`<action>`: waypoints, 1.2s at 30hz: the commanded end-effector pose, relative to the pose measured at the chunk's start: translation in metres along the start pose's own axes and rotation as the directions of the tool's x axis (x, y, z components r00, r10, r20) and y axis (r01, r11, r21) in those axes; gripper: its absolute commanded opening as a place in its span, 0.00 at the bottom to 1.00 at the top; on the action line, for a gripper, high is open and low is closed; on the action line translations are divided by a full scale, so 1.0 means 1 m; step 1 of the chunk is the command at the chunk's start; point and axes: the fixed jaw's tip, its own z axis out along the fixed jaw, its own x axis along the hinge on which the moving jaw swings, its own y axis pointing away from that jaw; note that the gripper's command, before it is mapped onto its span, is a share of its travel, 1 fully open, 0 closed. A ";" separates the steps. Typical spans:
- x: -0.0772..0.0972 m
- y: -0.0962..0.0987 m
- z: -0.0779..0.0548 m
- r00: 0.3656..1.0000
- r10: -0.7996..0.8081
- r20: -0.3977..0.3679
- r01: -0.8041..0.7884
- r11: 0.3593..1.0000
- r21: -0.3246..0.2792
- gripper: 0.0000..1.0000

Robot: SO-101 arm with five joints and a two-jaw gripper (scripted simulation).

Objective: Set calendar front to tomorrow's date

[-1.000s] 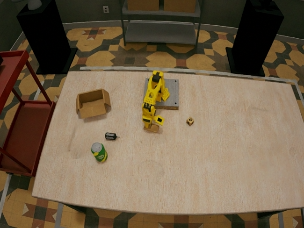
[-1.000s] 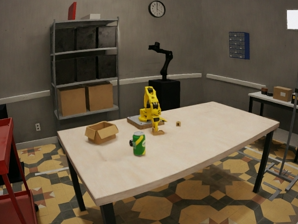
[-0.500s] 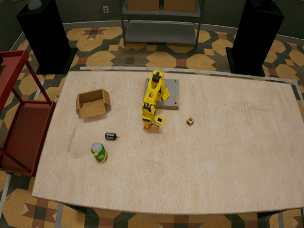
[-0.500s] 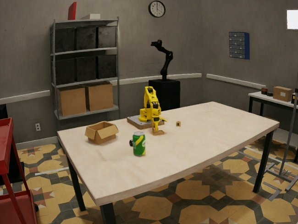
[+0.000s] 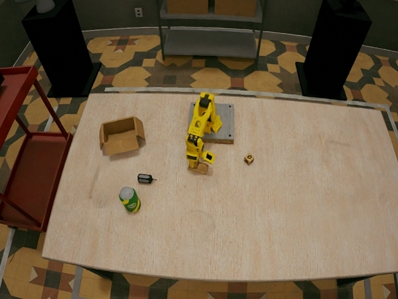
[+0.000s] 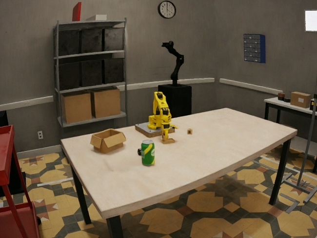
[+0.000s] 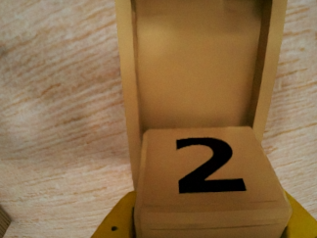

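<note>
My gripper (image 5: 193, 163) (image 6: 165, 135) is shut on a wooden cube (image 7: 210, 194). In the wrist view the cube shows a 2 on its upper face. It sits at the near end of the shallow wooden tray (image 7: 126, 77) (image 5: 202, 168) (image 6: 169, 140), whose far half is empty. I cannot tell whether the cube rests on the tray floor. The second cube (image 5: 248, 158) (image 6: 189, 131) lies on the table to the right of the tray, apart from it, with a 0 facing up.
An open cardboard box (image 5: 121, 135) (image 6: 107, 140) stands at the left. A green can (image 5: 130, 199) (image 6: 148, 153) and a small black object (image 5: 144, 178) lie front left of the tray. The arm's grey base plate (image 5: 225, 124) is behind it. A red cart (image 5: 22, 167) stands off the table's left edge.
</note>
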 end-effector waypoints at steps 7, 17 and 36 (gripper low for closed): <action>0.001 -0.003 -0.005 1.000 -0.003 0.001 0.003 1.000 0.021 0.00; 0.001 -0.002 -0.015 1.000 -0.003 0.001 0.003 1.000 0.021 0.00; 0.000 0.004 -0.037 1.000 -0.003 0.001 0.003 1.000 0.021 0.00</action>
